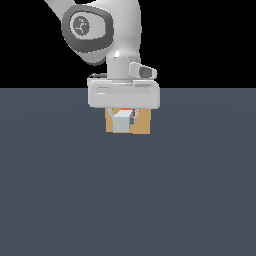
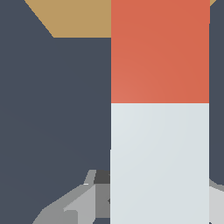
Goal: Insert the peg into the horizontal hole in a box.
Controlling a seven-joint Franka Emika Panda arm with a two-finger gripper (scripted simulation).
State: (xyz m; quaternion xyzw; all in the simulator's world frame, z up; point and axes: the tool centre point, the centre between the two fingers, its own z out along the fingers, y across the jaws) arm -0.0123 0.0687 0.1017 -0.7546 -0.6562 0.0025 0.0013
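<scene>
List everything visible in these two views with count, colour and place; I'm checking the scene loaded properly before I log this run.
peg: one, pale grey-white with a red-orange end, held below the gripper, red end toward the box
box: one, tan-orange, on the floor right behind the peg; its hole is hidden
floor: one, dark slate blue, under everything
arm: one, white with grey joint cap, coming down from the top of the exterior view
gripper: one, white body, grey fingers, closed around the peg

The gripper [image 1: 123, 112] and peg [image 1: 121, 121] hide the box's [image 1: 142, 125] hole; jaw state unreadable.
</scene>
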